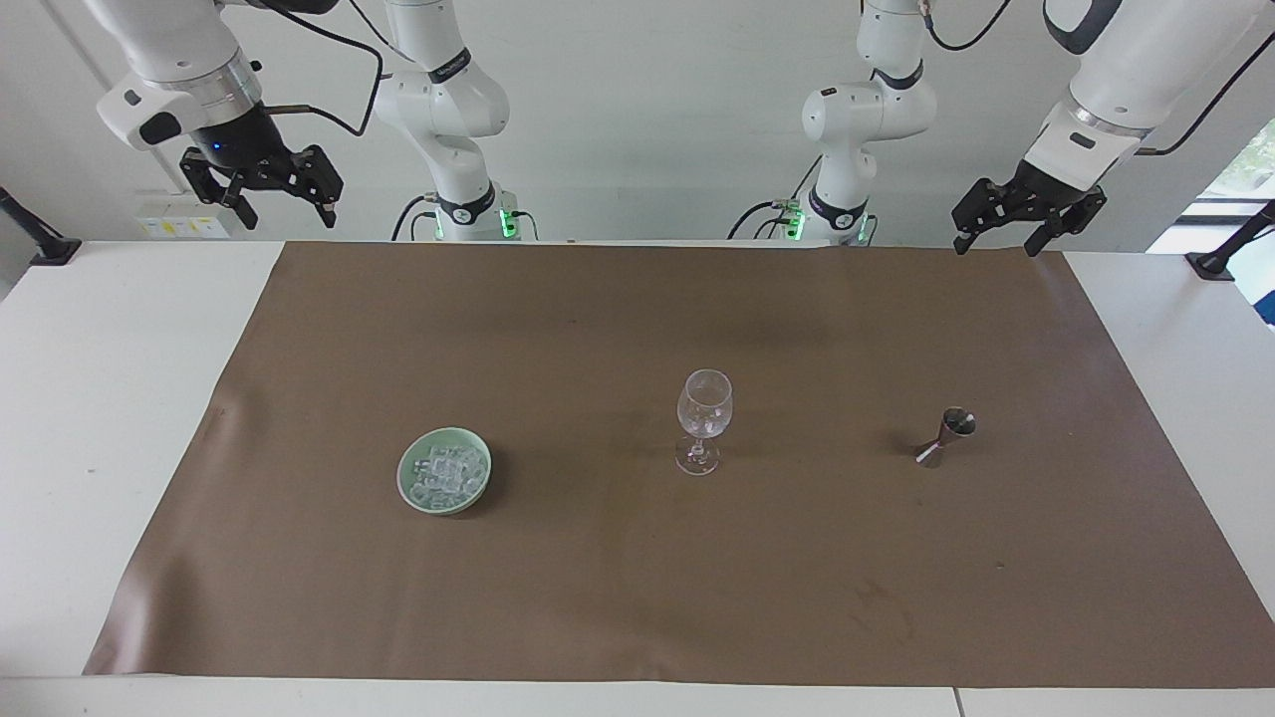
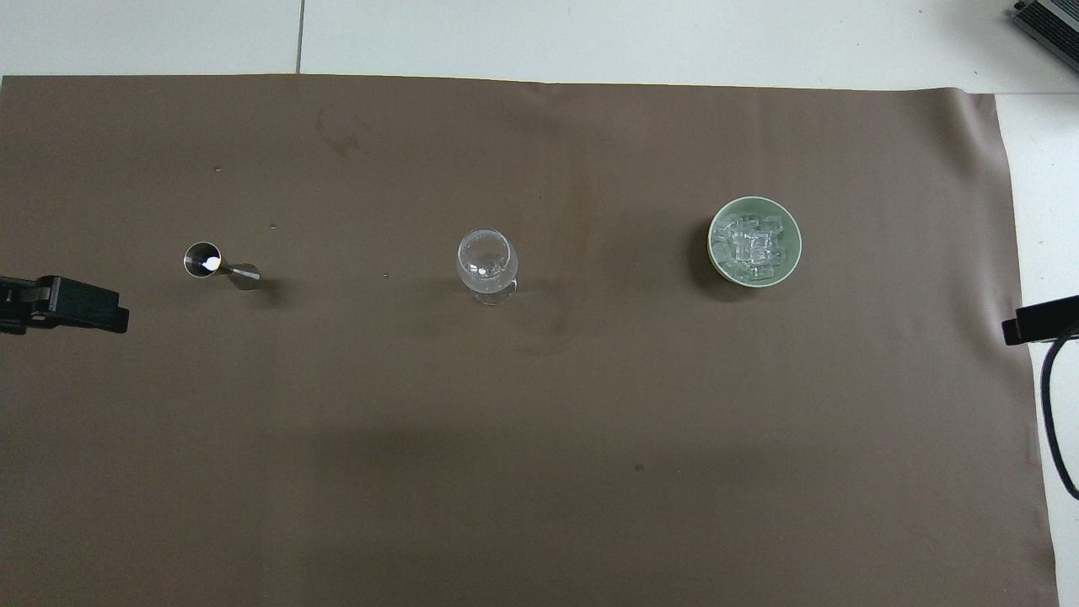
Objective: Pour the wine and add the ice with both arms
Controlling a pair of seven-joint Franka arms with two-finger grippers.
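Observation:
A small steel jigger stands on the brown mat toward the left arm's end; no wine can be made out in it. A clear stemmed wine glass stands upright mid-mat. Toward the right arm's end, a heap of ice fills a pale green bowl. My left gripper hangs open over the mat at its own end. My right gripper is raised and open over the white table at its own end. Both hold nothing.
The brown mat covers most of the white table. Jigger, glass and bowl stand in one row with wide gaps between them. A grey device sits at the table's corner farthest from the robots, at the right arm's end.

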